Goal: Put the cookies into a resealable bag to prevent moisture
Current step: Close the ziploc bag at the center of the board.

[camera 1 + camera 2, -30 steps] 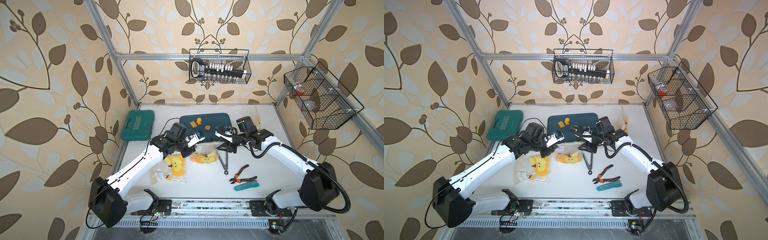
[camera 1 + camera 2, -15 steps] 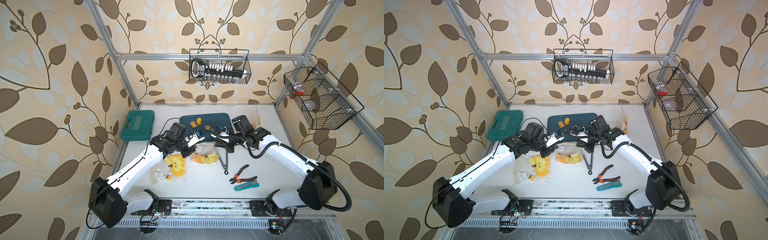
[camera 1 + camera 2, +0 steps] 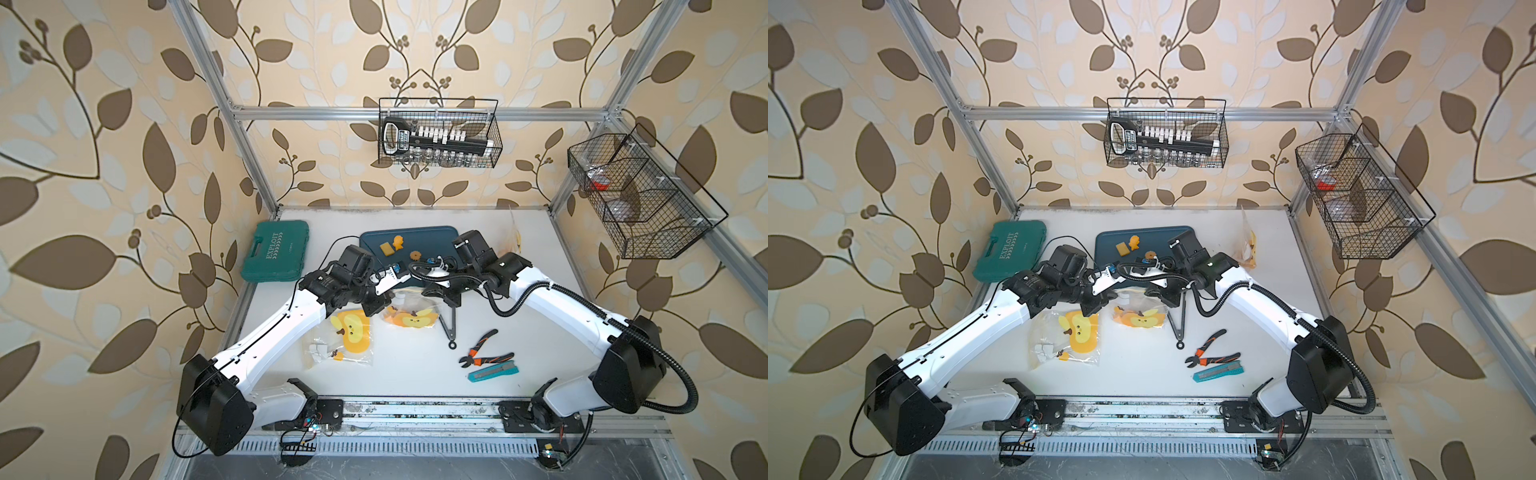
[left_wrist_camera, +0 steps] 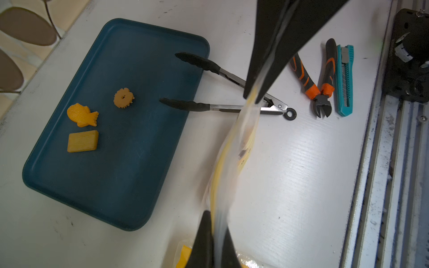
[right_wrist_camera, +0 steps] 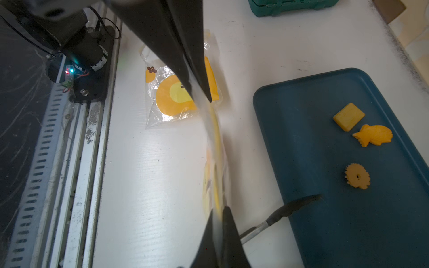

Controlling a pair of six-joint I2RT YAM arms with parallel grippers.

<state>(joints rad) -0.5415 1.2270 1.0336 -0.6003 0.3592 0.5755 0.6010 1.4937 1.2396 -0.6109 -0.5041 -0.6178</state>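
Both left end effector and right end effector tight on bag edge.

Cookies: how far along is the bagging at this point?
Done: hard to confirm; orange shapes in the clear bag may be cookies or print. In hand: left pincer and right pincer, both shut, hold that bag's edge between them. Remaining: the fish cookie, square cookie and flower cookie sit on the blue tray.
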